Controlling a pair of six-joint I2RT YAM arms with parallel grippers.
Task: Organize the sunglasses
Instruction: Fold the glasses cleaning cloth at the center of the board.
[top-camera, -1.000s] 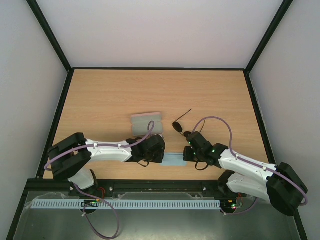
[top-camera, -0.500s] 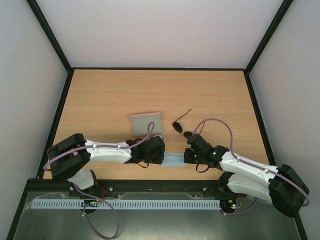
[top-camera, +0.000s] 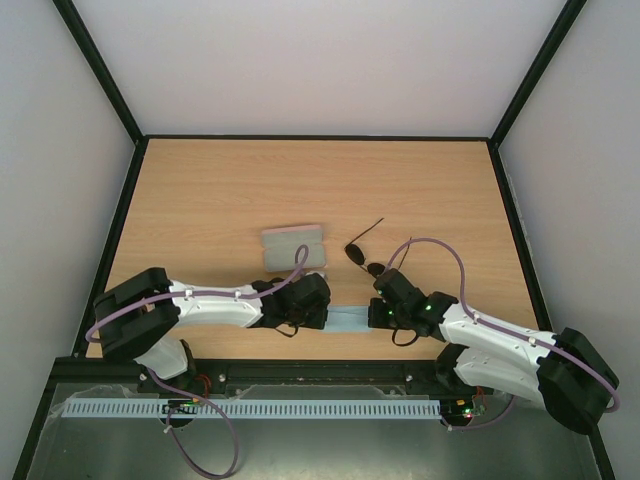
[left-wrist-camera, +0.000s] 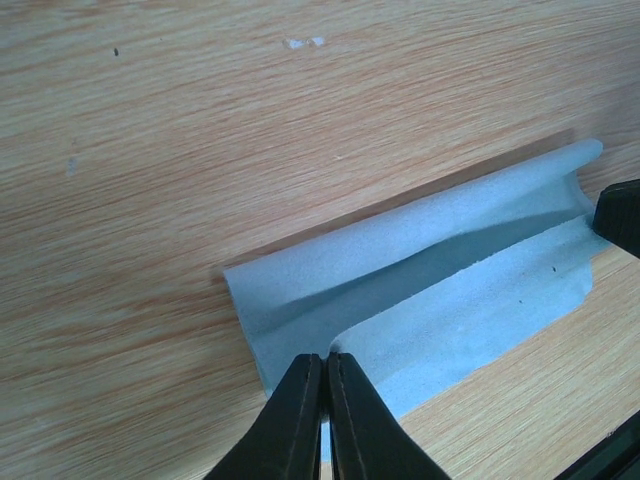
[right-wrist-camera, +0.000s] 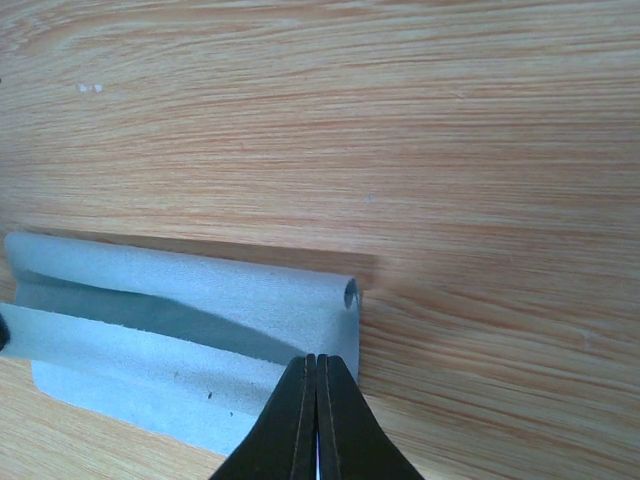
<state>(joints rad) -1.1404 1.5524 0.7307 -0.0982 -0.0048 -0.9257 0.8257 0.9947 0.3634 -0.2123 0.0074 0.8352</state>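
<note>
The sunglasses (top-camera: 360, 253) lie on the table with dark oval lenses and one thin arm pointing up-right, just beyond my right wrist. The light blue cloth (top-camera: 350, 320) lies folded between my two grippers near the front edge. My left gripper (left-wrist-camera: 325, 362) is shut on the cloth's left end (left-wrist-camera: 420, 290). My right gripper (right-wrist-camera: 316, 362) is shut on the cloth's right end (right-wrist-camera: 190, 310). The cloth's upper layer is folded over lengthwise. The sunglasses do not show in either wrist view.
The pinkish case (top-camera: 293, 246) lies open-looking on the wooden table (top-camera: 250, 190), behind the left gripper. Black frame rails border the table on all sides. The right gripper's black tip shows at the right edge of the left wrist view (left-wrist-camera: 622, 215).
My right gripper has moved slightly toward the front edge with the cloth end. The left arm, the sunglasses and the case have stayed put.
</note>
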